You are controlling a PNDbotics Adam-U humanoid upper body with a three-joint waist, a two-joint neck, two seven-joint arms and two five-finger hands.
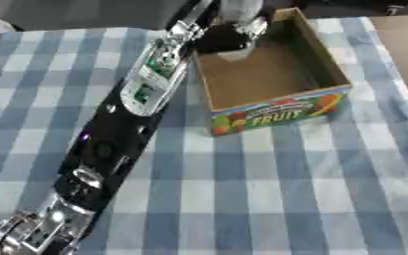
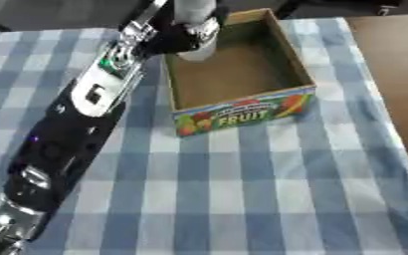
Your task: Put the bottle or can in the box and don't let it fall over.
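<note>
Checked cloth (image 1: 268,189) — left hand (image 1: 229,37) grips bottle (image 2: 193,15) over box (image 1: 273,112).

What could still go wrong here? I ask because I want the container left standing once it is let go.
1. The left hand holds the pale grey bottle or can at the far left corner of the open cardboard fruit box, close to the walls; a bump there might tilt it.
2. Its base looks to be just above the box floor, not resting on it. Releasing now might drop it.
3. Fingers curled round it could drag it over when they withdraw.
</note>
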